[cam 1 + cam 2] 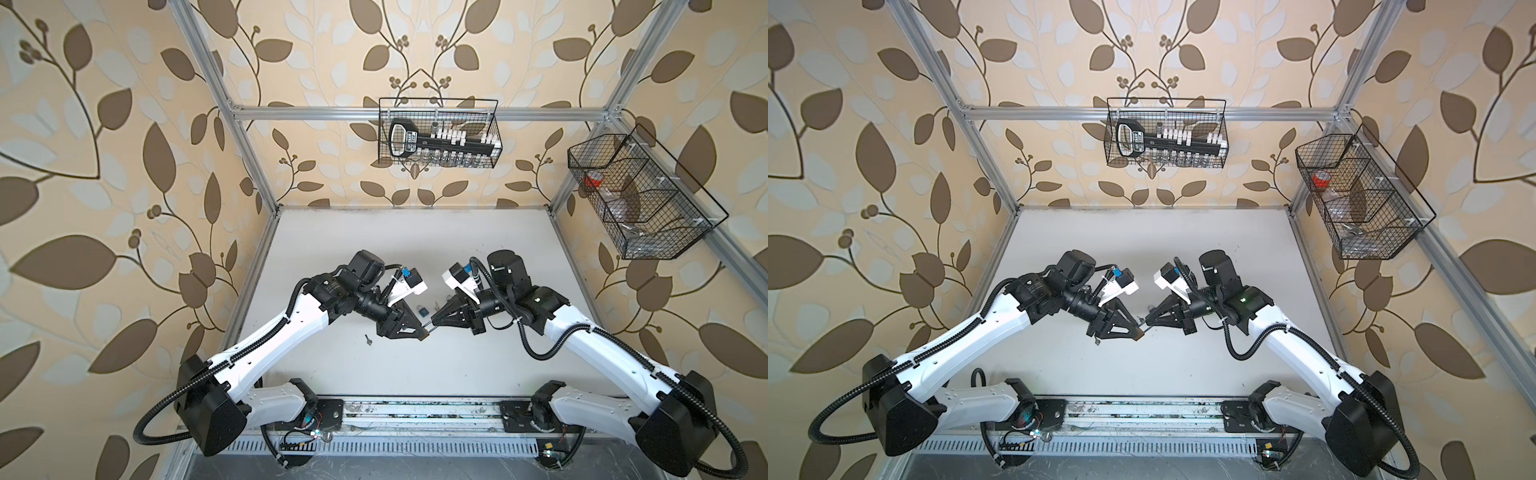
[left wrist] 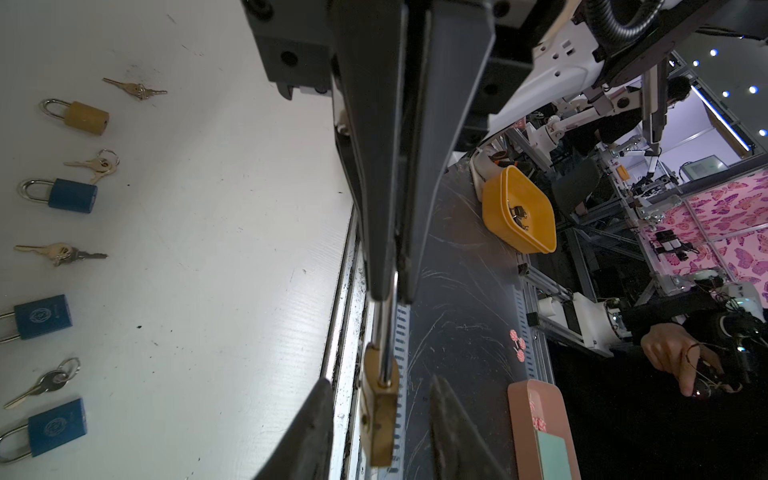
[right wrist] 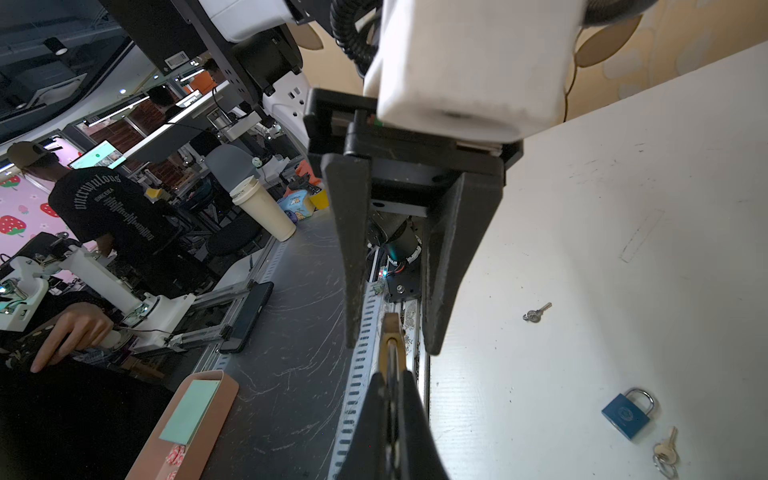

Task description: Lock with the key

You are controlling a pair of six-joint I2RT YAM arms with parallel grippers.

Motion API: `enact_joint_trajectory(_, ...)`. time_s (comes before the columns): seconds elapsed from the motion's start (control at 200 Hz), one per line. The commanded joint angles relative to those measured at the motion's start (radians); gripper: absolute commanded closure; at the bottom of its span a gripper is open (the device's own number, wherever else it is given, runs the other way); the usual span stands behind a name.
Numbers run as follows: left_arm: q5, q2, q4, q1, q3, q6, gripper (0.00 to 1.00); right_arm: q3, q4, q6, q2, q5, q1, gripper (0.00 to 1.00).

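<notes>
Reaches in from 7 o'clock with the left arm (image 1: 266,336) and from 5 o'clock with the right arm (image 1: 590,336), elbows bent. Points the left claw (image 1: 424,332) toward 4 o'clock and the right claw (image 1: 433,328) toward 8 o'clock, tips meeting at centre. Pinches the right claw shut on the shackle of a brass padlock (image 2: 378,415). Holds the left fingers (image 2: 307,428) apart around its body (a gap either side in the left wrist view).

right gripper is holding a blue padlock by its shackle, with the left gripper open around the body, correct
Wrong colour: the left wrist view shows the right gripper holding a brass-coloured metal padlock by its silver shackle, not a blue one, with the left gripper open around its body.
</notes>
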Motion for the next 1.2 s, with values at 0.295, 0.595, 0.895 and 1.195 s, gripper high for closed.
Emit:
enact_joint_trajectory(0.295, 0.056, 0.004, -0.023, -0.013, 0.037, 0.042, 0.97, -0.008, -0.002, -0.021, -0.001, -0.007, 0.006, 1.0)
enact_joint_trajectory(0.595, -0.073, -0.059, 0.054, -0.013, -0.004, -0.03, 1.0, -0.029, 0.072, 0.039, -0.05, 0.179, 0.003, 0.35)
enact_joint_trajectory(0.895, -0.529, -0.212, 0.355, -0.011, -0.272, -0.468, 1.0, -0.201, 0.336, 0.341, -0.212, 0.987, -0.007, 0.01)
enact_joint_trajectory(1.195, -0.791, -0.29, 0.402, -0.016, -0.479, -0.892, 1.0, -0.241, 0.344, 0.52, -0.205, 1.141, -0.006, 0.01)
